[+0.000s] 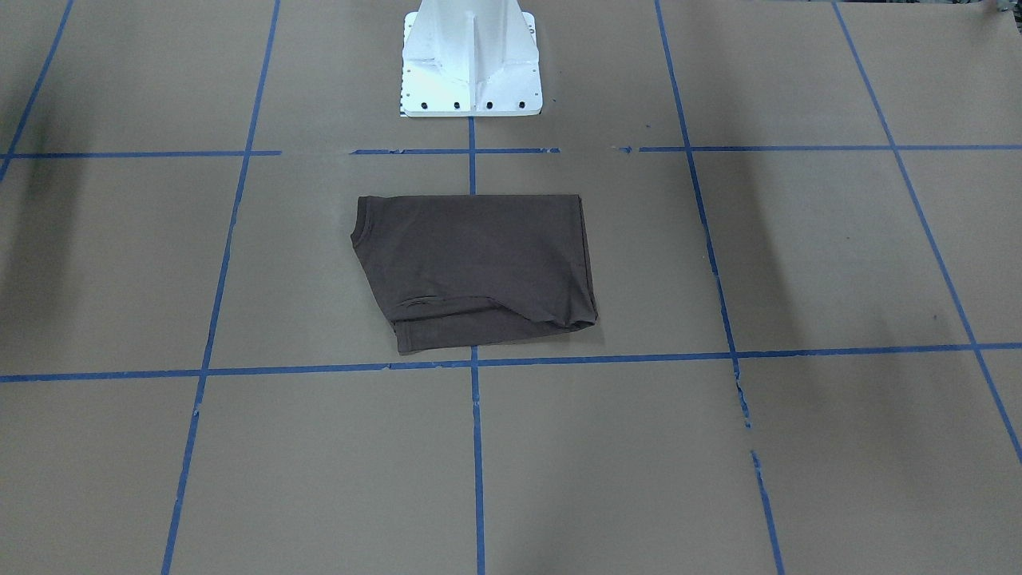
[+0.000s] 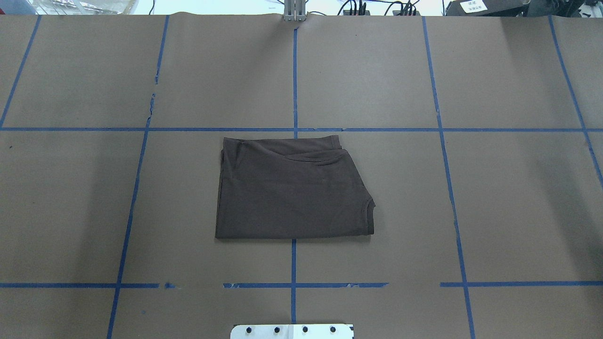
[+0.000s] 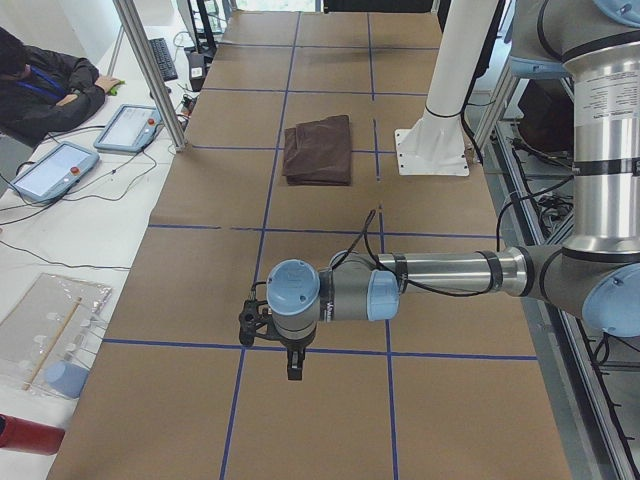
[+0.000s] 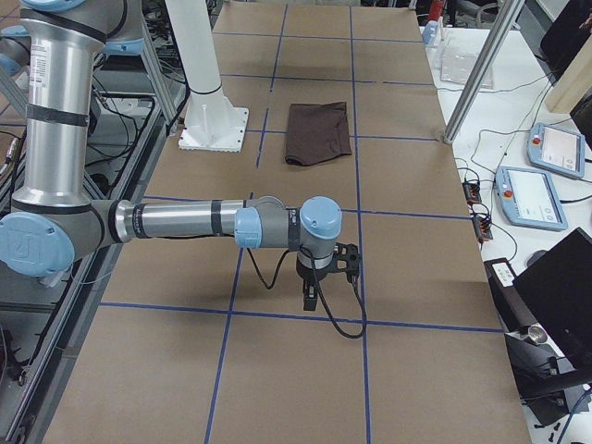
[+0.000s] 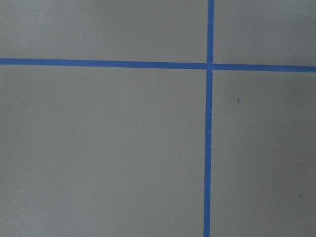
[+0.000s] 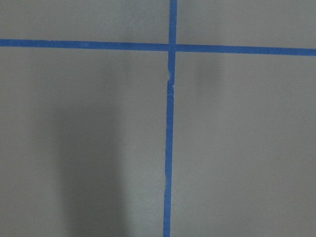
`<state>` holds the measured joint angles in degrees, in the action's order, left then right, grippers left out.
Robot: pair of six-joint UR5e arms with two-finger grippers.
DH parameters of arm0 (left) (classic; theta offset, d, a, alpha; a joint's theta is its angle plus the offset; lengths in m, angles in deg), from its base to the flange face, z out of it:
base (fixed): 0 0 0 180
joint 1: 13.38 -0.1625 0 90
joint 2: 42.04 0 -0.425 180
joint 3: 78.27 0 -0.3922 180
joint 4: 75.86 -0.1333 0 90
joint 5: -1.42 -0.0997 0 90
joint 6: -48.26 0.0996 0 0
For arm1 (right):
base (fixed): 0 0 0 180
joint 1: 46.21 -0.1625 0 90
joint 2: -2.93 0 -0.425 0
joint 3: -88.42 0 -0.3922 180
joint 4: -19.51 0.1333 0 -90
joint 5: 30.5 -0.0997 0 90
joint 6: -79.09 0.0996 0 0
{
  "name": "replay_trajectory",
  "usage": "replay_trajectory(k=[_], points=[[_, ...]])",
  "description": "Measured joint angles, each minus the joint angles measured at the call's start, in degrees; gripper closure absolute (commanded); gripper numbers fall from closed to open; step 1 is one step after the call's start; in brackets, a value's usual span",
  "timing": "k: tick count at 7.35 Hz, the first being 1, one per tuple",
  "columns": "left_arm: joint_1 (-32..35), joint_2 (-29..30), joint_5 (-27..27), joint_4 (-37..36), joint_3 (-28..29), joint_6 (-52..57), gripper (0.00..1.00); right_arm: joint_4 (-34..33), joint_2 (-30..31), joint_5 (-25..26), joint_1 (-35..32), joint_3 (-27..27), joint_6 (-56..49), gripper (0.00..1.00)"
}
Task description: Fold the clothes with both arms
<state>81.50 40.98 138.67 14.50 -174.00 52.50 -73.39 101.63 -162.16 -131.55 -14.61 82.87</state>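
Shirt [image 2: 292, 188] lies folded before pedestal [image 1: 471, 60], long axis crosswise. Left gripper [image 3: 292, 365] and right gripper [image 4: 310, 298] hang well off to either side, similarly far; finger spacing cannot be told.

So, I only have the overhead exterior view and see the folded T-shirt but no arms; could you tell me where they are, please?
Observer: The left arm is stretched out low over the end of the table on its own side, well away from the T-shirt.
Operator: And the right one?
Observer: The right arm is stretched out likewise at the opposite end, its tool pointing down by a blue tape line.
Operator: Do the wrist cameras show any cloth?
Observer: No, both wrist views show only brown paper and tape crossings. Whether the tools are open, I cannot tell.
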Motion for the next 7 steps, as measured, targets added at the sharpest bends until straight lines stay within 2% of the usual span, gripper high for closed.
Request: replay_trajectory(k=[7], points=[[-0.31, 0.08, -1.42, 0.45, -1.27, 0.51, 0.0, 0.79, 0.0, 0.0, 0.0, 0.02, 0.07, 0.0]])
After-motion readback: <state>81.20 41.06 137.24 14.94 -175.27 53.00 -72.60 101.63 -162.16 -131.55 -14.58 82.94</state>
